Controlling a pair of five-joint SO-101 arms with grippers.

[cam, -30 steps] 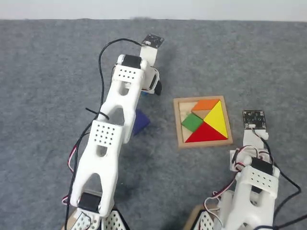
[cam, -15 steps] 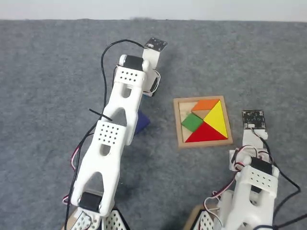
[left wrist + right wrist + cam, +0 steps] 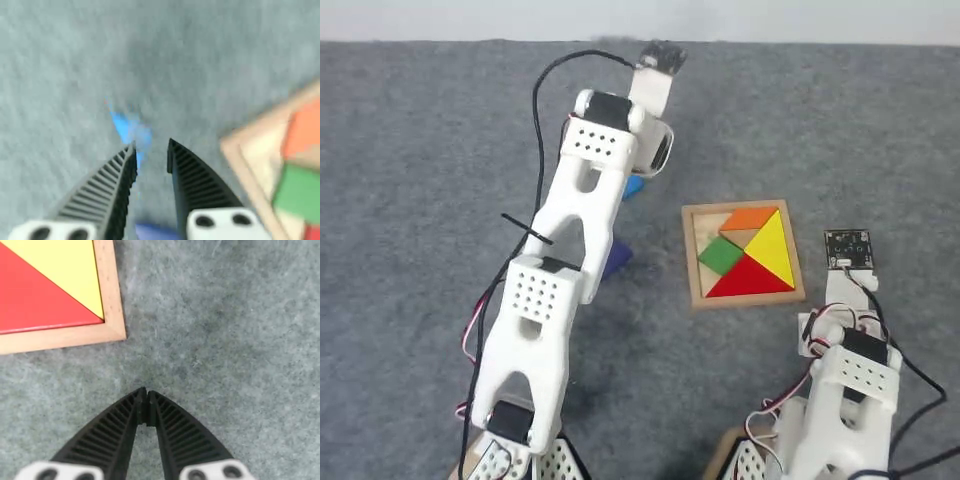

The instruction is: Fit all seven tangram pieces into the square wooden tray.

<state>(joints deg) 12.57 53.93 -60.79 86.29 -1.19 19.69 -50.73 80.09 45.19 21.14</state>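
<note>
The square wooden tray (image 3: 694, 262) holds orange (image 3: 750, 217), yellow (image 3: 773, 250), red (image 3: 748, 278) and green (image 3: 720, 254) pieces. A light blue piece (image 3: 633, 186) lies on the carpet left of the tray, and a dark blue piece (image 3: 616, 258) lies nearer, partly under the left arm (image 3: 595, 180). In the left wrist view my left gripper (image 3: 150, 146) is open with nothing between its fingers. The light blue piece (image 3: 131, 131) sits just beyond one fingertip. My right gripper (image 3: 146, 392) is shut and empty, just outside the tray's corner (image 3: 112, 315).
Grey carpet (image 3: 430, 200) covers the table, with open room left of the left arm and beyond the tray. The right arm (image 3: 850, 380) stands at the near right. A pale strip (image 3: 800, 20) runs along the carpet's far edge.
The left arm has swung toward the far side and a little right. The light blue piece, mostly hidden under its gripper before, now shows. The right arm has not moved.
</note>
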